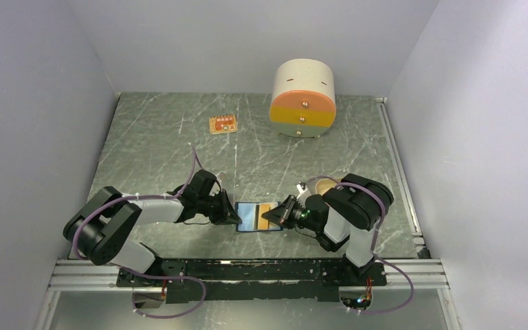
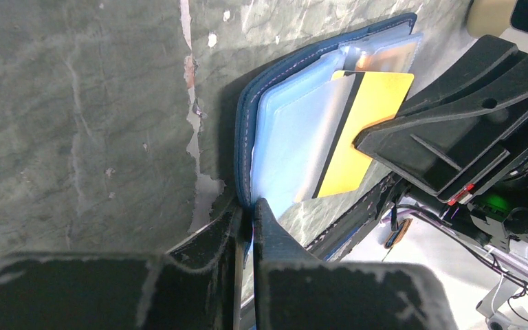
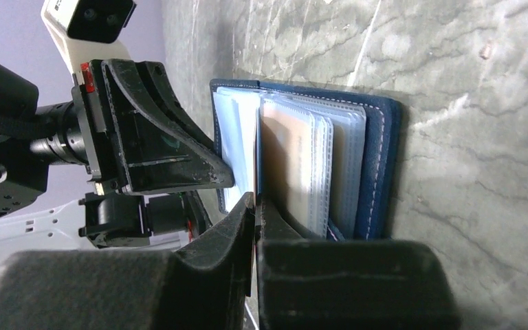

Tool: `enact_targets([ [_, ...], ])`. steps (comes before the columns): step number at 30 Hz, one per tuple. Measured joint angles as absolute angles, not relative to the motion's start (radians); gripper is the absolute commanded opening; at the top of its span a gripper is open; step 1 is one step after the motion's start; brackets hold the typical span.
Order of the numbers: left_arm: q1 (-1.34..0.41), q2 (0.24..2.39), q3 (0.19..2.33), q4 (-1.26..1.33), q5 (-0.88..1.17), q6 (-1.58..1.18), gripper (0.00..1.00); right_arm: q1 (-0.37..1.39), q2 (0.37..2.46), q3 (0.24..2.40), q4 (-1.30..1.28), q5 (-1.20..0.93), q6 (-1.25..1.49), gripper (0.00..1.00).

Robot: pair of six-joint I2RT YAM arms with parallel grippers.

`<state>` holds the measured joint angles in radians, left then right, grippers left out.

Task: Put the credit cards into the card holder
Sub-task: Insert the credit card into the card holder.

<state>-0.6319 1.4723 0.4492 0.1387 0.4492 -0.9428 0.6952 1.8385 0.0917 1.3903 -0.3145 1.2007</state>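
We see a dark green, marble-patterned table top (image 1: 151, 137), crossed with pale scratches. On it lie the open navy card holder (image 1: 247, 217) near the front edge, a small orange tag (image 1: 223, 124) farther back, a cream-and-orange round drawer unit (image 1: 303, 100) at the rear, and a beige container right of the holder.

One card holder (image 1: 246, 215), two cards (image 2: 368, 117), one tag (image 1: 223, 124)

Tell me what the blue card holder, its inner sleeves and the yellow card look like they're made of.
The card holder looks like leather or faux leather: matte navy, stitched edge. Its inner sleeves seem clear flexible plastic, glossy with seamed borders. The card is probably stiff plastic, smooth yellow with a dark stripe.
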Motion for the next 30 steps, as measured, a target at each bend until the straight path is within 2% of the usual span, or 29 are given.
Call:
enact_targets([
  [6,-0.632,1.473,0.449,0.138,0.449,-0.942,0.11,0.695,1.898,0.109,1.454,-0.344,1.196,0.09],
  [13,-0.632,1.478,0.454,0.133,0.45,-0.94,0.15,0.695,1.872,0.152,1.381,-0.397,1.157,0.3],
  [16,-0.632,1.478,0.46,0.126,0.45,-0.937,0.15,0.695,1.768,0.177,1.218,-0.388,1.107,0.42],
  [18,-0.632,1.477,0.463,0.122,0.45,-0.936,0.14,0.696,1.69,0.215,1.075,-0.364,1.062,0.45],
  [24,-0.632,1.466,0.464,0.122,0.45,-0.935,0.13,0.696,1.497,0.343,0.622,-0.233,0.923,0.47],
  [30,-0.632,1.465,0.464,0.123,0.451,-0.936,0.13,0.704,1.458,0.381,0.49,-0.197,0.884,0.43],
])
